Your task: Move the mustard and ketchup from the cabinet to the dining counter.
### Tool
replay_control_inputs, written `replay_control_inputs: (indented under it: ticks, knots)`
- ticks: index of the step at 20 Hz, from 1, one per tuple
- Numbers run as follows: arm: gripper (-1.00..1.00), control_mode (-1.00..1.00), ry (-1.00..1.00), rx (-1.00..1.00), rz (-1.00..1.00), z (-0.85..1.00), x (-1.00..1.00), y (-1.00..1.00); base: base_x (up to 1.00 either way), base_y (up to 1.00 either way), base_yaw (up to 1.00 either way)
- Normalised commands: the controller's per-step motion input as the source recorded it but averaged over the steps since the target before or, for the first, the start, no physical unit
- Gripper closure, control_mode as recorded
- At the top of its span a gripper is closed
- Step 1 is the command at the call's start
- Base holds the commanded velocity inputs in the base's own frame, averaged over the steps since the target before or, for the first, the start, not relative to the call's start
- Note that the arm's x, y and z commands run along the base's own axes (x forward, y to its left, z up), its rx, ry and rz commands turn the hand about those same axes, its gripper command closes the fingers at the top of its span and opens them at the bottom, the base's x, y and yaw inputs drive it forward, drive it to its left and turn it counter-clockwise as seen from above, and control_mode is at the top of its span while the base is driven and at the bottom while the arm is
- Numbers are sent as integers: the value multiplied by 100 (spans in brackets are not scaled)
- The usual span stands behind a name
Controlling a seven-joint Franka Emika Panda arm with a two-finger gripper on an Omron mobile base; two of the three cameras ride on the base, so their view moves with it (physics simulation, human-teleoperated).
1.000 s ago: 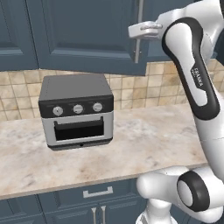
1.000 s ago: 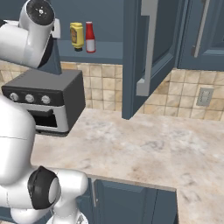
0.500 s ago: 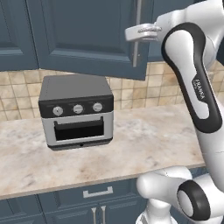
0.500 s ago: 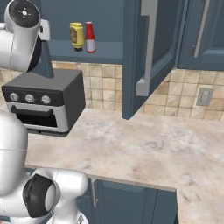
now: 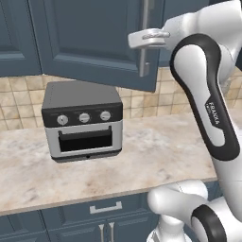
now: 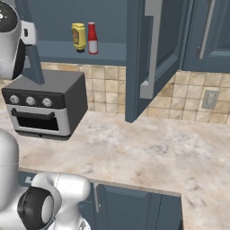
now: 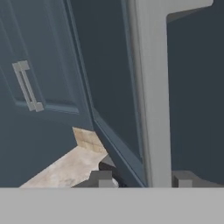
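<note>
Right base view alone looks into the open cabinet [image 6: 134, 58]: the mustard [image 6: 79, 37] and ketchup [image 6: 92, 38] stand touching on its shelf, above the toaster oven [image 6: 45, 105] on the counter [image 6: 148, 152]. Hand view has the fingers [image 7: 101, 178] open around the door's silver handle [image 7: 151, 96]; left base view shows that handle [image 5: 144, 38] from outside.

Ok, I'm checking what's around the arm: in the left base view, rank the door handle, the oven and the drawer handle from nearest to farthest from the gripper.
1. Door handle: up top, right at the gripper, which is open around it.
2. Oven: below and to the left, on the counter.
3. Drawer handle: lowest, under the counter's front edge.
</note>
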Motion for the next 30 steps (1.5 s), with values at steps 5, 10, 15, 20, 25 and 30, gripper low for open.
replay_control_inputs:
  ticks: [5,10,15,20,25,30]
  knots:
    - [100,-100,0,0,0,-5,-36,85,0,0,0]
    - [100,-100,0,-1,0,-8,-25,86,0,0,0]
    - [-100,-100,0,-7,-1,-12,-17,46,0,0,0]
    - [-100,-100,-1,-1,-1,-1,-67,0,0,0,0]
    - [-100,-100,0,7,-4,8,-77,-13,0,0,0]
    - [-100,-100,0,18,-6,15,-80,-23,0,0,0]
